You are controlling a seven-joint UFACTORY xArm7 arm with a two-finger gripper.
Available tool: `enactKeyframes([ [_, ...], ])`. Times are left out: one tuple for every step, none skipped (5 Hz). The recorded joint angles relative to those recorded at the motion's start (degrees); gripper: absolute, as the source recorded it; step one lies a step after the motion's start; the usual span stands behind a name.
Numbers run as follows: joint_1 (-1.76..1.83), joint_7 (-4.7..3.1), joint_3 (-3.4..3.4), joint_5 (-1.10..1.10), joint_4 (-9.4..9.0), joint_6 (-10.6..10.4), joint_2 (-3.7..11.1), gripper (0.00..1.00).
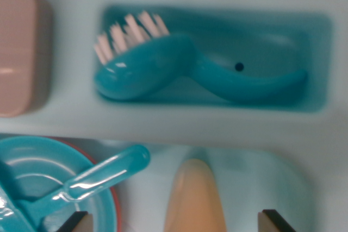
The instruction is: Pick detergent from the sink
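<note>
The detergent is a pale orange bottle with a tapered top, lying in the light sink basin at the bottom middle of the wrist view. Its lower part is cut off by the frame edge. My gripper is open, and only the two dark fingertips show at the bottom edge. One tip stands to each side of the bottle, with a clear gap to it on both sides.
A teal dish brush with white bristles lies in a teal recess above the basin. A pink plastic block sits at the upper left. A teal bowl with a translucent teal spoon lies beside the left fingertip.
</note>
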Motion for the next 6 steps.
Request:
enactKeyframes([
  [0.00,0.00,0.00,0.00,0.00,0.00,0.00,0.00],
  [-0.19,-0.41,-0.14,0.09,-0.52,-0.73,0.27,0.00],
  [-0.19,-0.41,-0.14,0.09,-0.52,-0.73,0.27,0.00],
  [-0.25,-0.56,-0.19,0.12,-0.70,-0.98,0.36,0.00],
  [-0.25,-0.56,-0.19,0.12,-0.70,-0.98,0.36,0.00],
  [-0.25,-0.56,-0.19,0.12,-0.70,-0.98,0.36,0.00],
])
